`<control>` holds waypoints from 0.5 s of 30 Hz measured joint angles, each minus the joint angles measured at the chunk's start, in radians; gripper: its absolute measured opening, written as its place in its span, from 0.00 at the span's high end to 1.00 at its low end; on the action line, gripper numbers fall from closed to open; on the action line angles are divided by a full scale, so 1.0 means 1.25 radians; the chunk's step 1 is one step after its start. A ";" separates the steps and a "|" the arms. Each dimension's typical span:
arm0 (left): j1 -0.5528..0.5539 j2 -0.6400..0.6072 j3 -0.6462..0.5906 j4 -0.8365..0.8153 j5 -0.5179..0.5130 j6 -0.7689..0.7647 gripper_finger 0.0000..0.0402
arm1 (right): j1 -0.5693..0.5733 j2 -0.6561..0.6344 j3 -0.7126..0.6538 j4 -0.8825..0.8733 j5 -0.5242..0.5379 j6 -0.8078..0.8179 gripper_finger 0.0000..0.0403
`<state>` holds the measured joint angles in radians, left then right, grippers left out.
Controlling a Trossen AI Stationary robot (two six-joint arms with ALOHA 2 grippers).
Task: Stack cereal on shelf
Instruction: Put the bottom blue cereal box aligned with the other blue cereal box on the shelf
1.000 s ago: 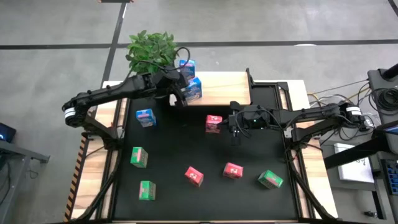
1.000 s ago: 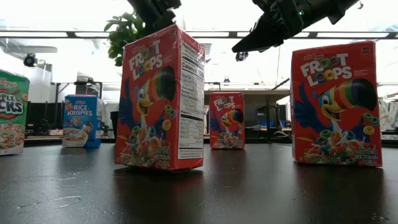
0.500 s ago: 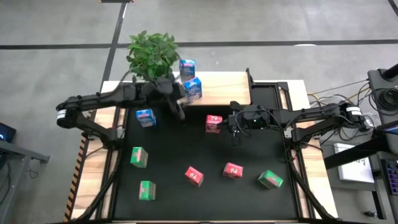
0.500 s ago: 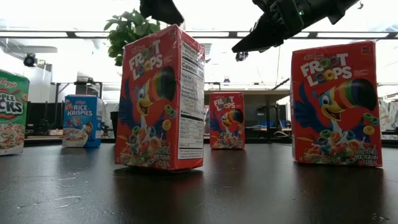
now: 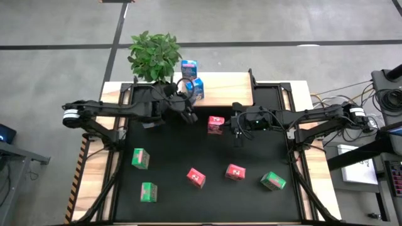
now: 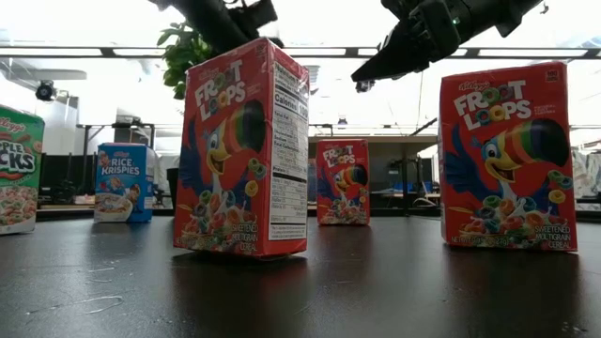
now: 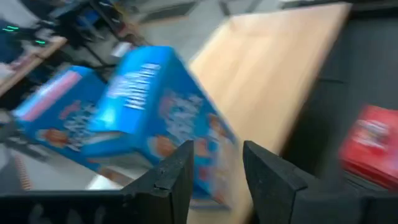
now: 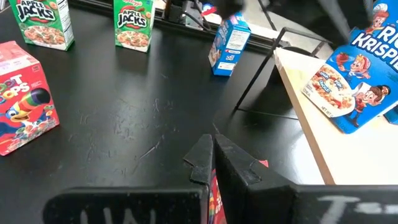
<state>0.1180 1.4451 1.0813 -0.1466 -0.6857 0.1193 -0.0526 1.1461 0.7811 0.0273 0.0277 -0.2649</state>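
Observation:
The shelf (image 5: pixel 223 89) is a light-wood board at the table's far side. Two blue cartons (image 5: pixel 196 88) (image 5: pixel 188 66) sit at its left end; the nearer one (image 7: pixel 155 118) lies tilted on the board. My left gripper (image 5: pixel 186 114) hovers open just near of them, over the mat, with nothing between its fingers. My right gripper (image 5: pixel 237 130) hangs shut beside a red carton (image 5: pixel 215 124) without touching it. Two more red cartons (image 5: pixel 196 177) (image 5: pixel 235 171), three green ones (image 5: pixel 140 158) (image 5: pixel 148 192) (image 5: pixel 272 181) and one blue one (image 8: pixel 229 43) stand on the black mat.
A potted plant (image 5: pixel 152 53) stands at the far left corner behind the shelf. A dark frame post (image 5: pixel 250 78) rises at the shelf's right end. Bare mat (image 5: pixel 182 147) lies between the arms and the near row of cartons.
My left gripper has stayed close to the blue cartons on the shelf, shifting only slightly, its arm swinging in over the blue carton on the mat. The cartons on the shelf have stayed in place.

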 joint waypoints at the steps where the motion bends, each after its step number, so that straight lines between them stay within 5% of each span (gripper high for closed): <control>1: 0.003 0.001 -0.007 0.005 -0.013 0.002 0.72 | 0.000 0.000 0.000 0.000 0.000 -0.001 0.98; 15: 0.017 0.006 -0.010 -0.026 -0.054 0.002 0.76 | 0.000 0.000 0.000 0.000 0.001 -0.010 0.98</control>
<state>0.1394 1.4525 1.0687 -0.1797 -0.7536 0.1213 -0.0528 1.1461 0.7811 0.0269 0.0288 -0.2771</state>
